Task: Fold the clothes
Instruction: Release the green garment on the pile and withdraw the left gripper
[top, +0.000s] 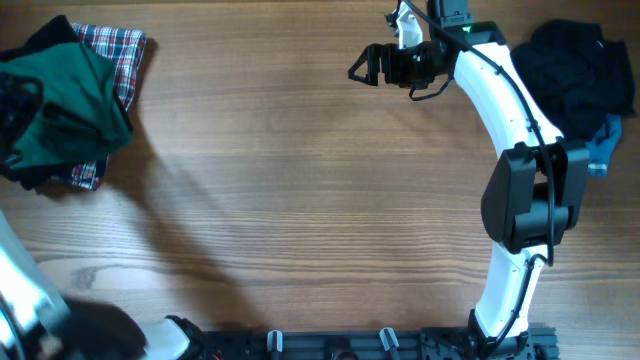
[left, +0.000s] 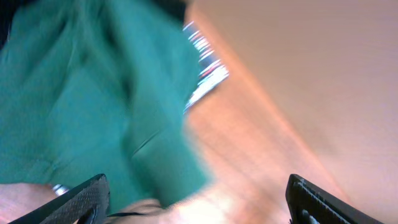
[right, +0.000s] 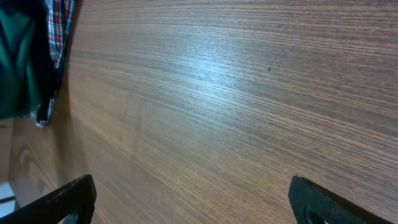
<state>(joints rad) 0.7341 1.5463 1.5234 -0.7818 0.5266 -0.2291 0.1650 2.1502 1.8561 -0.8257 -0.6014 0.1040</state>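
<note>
The left fingers (left: 81, 200) sit in the bottom corners of the left wrist view, wide apart with nothing clamped between them. Just past them, blurred, lies the green garment (left: 81, 93), rumpled, with its lower edge running down between the two tips. Whether it touches either finger cannot be told. A strip of the plaid cloth (left: 205, 68) shows at the garment's right edge, and beyond it is the bare wooden table (left: 311, 81).

The right fingers (right: 62, 200) are also spread wide and hold nothing. They hover over bare wood grain, with the green garment and the plaid cloth small in the top-left corner of that view.

From overhead, the green garment is bunched at the table's far left corner. It lies on the plaid cloth, which sticks out above and below it. The right arm (top: 520, 190) reaches up the right side, its fingers pointing left, well apart from the garment. A black garment (top: 580, 70) is heaped at the far right corner, with a blue cloth (top: 603, 145) at its lower edge.
</note>
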